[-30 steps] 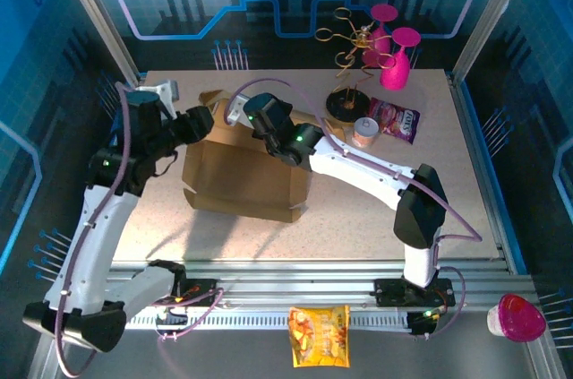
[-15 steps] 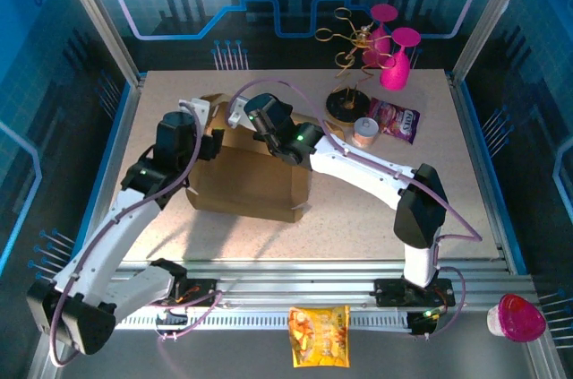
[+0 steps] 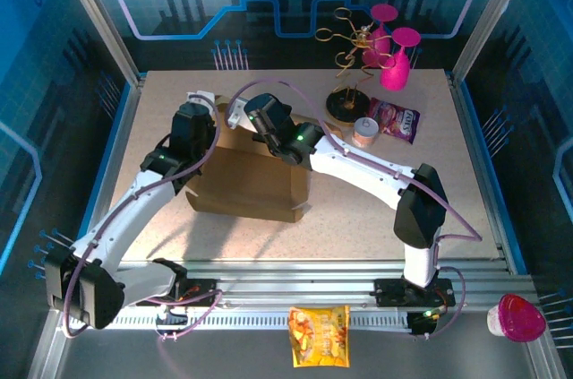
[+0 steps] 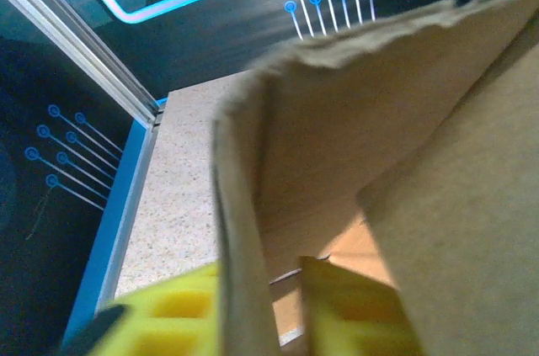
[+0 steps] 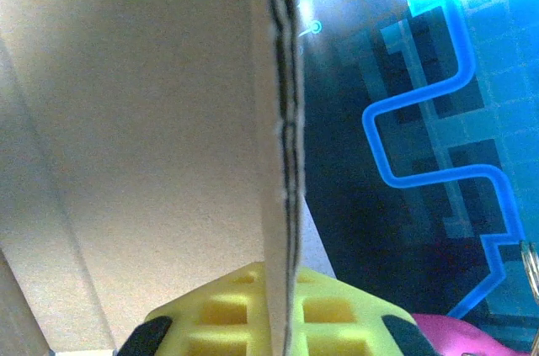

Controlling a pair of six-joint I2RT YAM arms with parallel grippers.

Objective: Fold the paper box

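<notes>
Now, left pincer [image 4: 253, 322]: closed down narrow on the paper box [image 3: 246, 184], with a thin raised flap of its cardboard pinched between my yellow fingers [image 4: 168, 326]. From above, the left pincer [image 3: 210, 108] sits at the box's far left corner.

Right pincer [image 5: 282, 314]: likewise closed narrow on the box, a standing cardboard edge clamped between its yellow pads [image 5: 219, 314]. From above, the right pincer [image 3: 240, 116] sits on the far edge, just beside the left one.

Box lies on the table [image 3: 376, 218], left of centre, brown and unprinted, its broad face toward the near side and its far wall raised.

Well apart at the far right: pink glasses [image 3: 396, 70] and a snack packet [image 3: 396, 119].
</notes>
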